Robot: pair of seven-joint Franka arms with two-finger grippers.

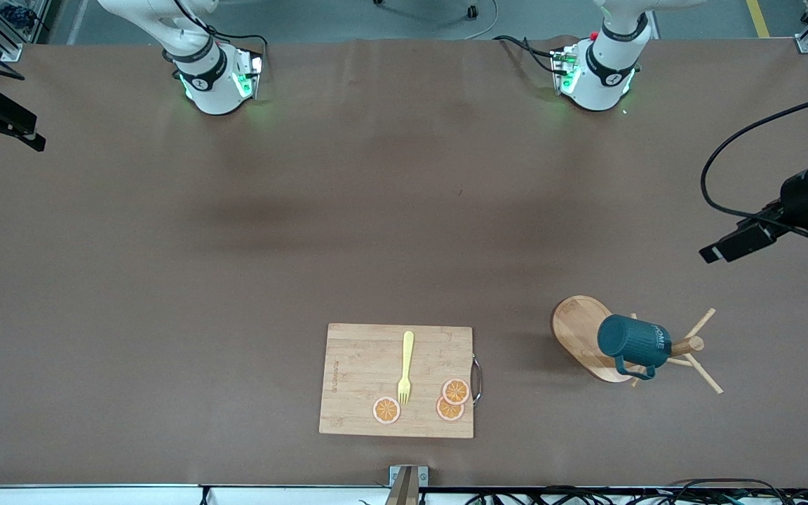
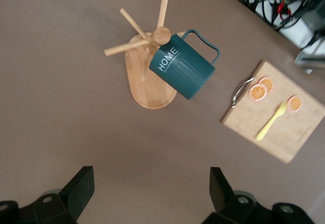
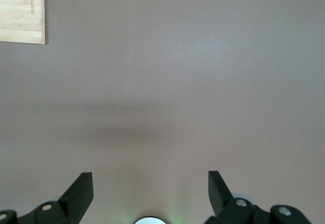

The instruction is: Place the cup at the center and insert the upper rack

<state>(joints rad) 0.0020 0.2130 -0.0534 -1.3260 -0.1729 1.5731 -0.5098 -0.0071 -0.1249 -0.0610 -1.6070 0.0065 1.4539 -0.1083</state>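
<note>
We see the left gripper point(image 2: 147, 191) with its jaws spread wide and holding nothing, hanging above bare counter point(image 1: 236, 245) at the left arm's end. Ahead of those jaws in the left wrist view stands the rack point(image 2: 147, 71), upright on its oval base, its pegs fanning out from the top of the post. The cup point(image 2: 182, 67) hangs on the rack, tilted, its side with the white lettering close to the post top and its handle turned away from the base. From the front camera the cup point(image 1: 634, 343) sits above the base of the rack point(image 1: 579, 333), near that camera's edge of the counter.

Past the rack from the left jaws lies a board point(image 2: 299, 132) with a metal handle on the edge facing the rack. On it we see a yellow fork point(image 2: 270, 122) and three orange slices point(image 2: 258, 92).

The right gripper point(image 3: 150, 191) also has its jaws wide apart and empty, above bare counter, with only a corner of the board point(image 3: 21, 11) in view well ahead of them. Neither gripper touches anything.
</note>
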